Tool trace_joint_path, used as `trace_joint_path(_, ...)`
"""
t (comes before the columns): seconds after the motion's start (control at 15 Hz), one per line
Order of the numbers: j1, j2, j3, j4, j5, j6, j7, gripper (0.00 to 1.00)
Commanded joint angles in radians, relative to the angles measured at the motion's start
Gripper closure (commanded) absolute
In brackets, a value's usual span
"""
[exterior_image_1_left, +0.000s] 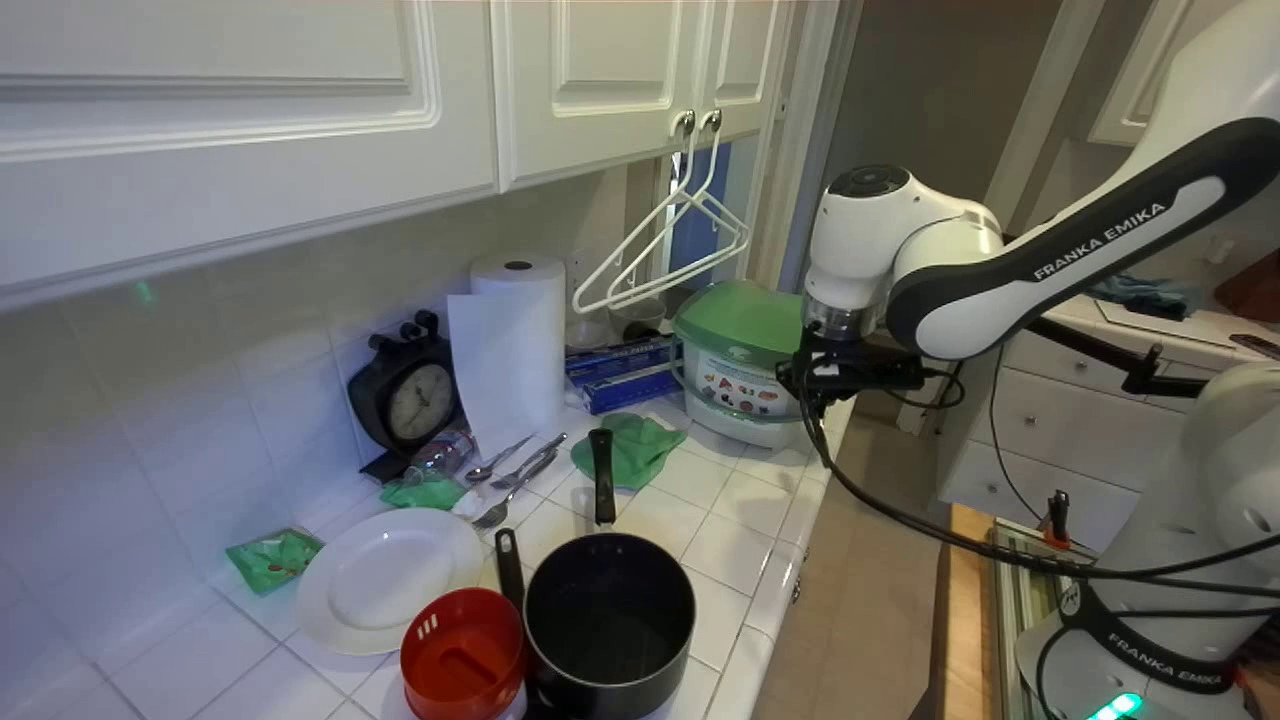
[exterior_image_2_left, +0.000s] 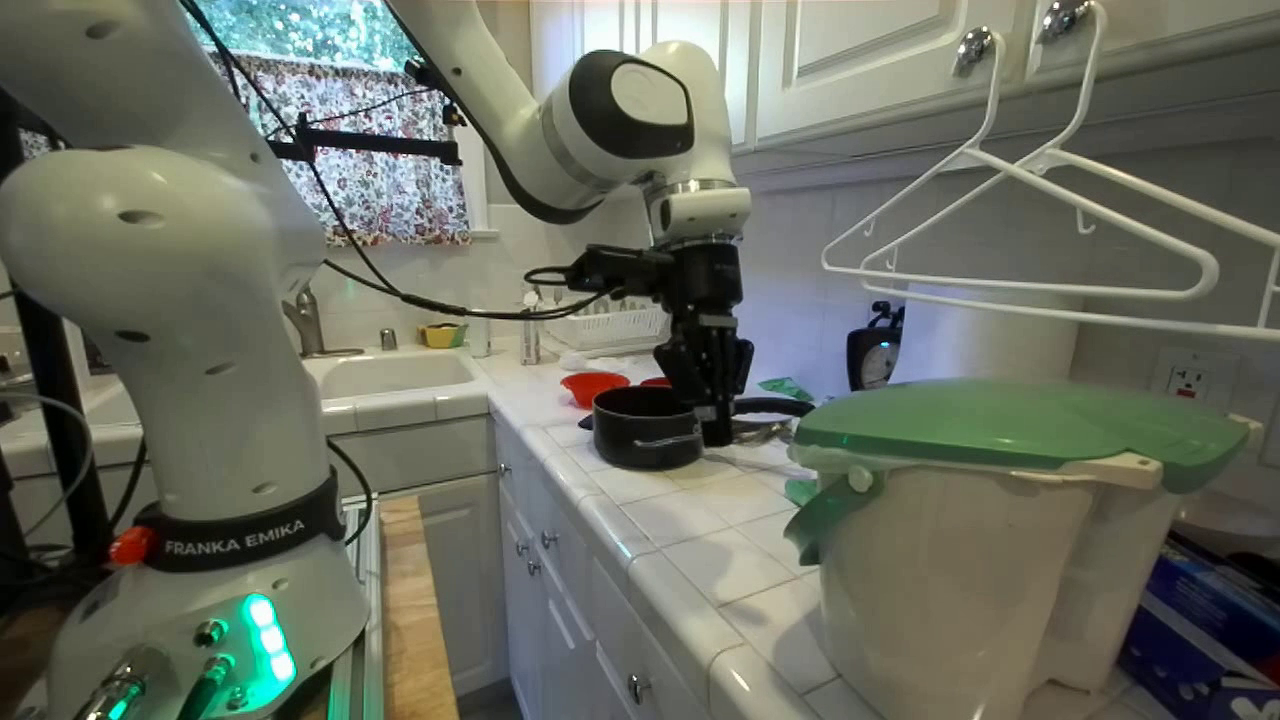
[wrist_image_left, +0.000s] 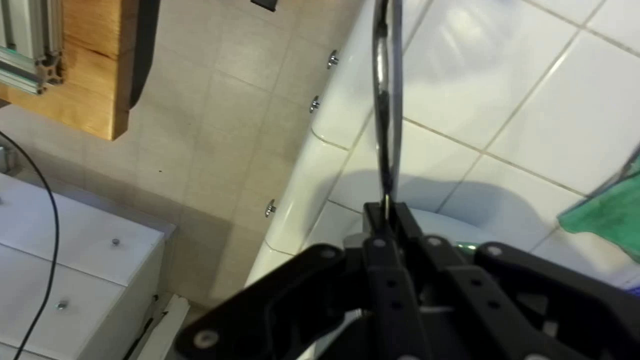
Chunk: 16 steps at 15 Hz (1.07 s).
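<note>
1. Slender shiny metal utensil (wrist_image_left: 382, 90): we see it edge-on in the wrist view, above the white-tiled counter (wrist_image_left: 550, 105) and near that counter's edge. We cannot tell what kind of cutlery it is.
2. Starting from the left in an exterior view, we find a small crumpled green packet (exterior_image_1_left: 275, 560) just beside a round white plate (exterior_image_1_left: 390, 585).
3. Right of the plate, we see a red plastic bowl (exterior_image_1_left: 465, 625) with slots in its side, then loose metal cutlery (exterior_image_1_left: 492, 515) farther back on the counter.
4. Next we have a deep black cooking pot (exterior_image_1_left: 610, 610), just beside the bowl, its long black handle (exterior_image_1_left: 603, 475) pointing toward a crumpled green cloth (exterior_image_1_left: 640, 455).
5. Farther right, we see a white plastic bin (exterior_image_1_left: 740, 390) with a domed green lid (exterior_image_1_left: 740, 315).
6. Rightmost, beneath the white robot arm (exterior_image_1_left: 860, 230), we have the black two-fingered gripper (wrist_image_left: 386, 210), its fingertips pinched together on the utensil, which juts out from between them. The gripper does not touch the bin.
</note>
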Motion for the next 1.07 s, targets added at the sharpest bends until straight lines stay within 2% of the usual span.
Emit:
trace_joint_path(0.0,-0.027,0.039,-0.007,0.036,-0.002,0.101,0.014,0.97)
trace_joint_path(0.47,-0.043,0.174,-0.045,0.101,0.055,0.270,-0.015,0.97)
trace_joint_path(1.0,-0.024,0.241,-0.086,0.130,0.080,0.308,-0.017,0.97)
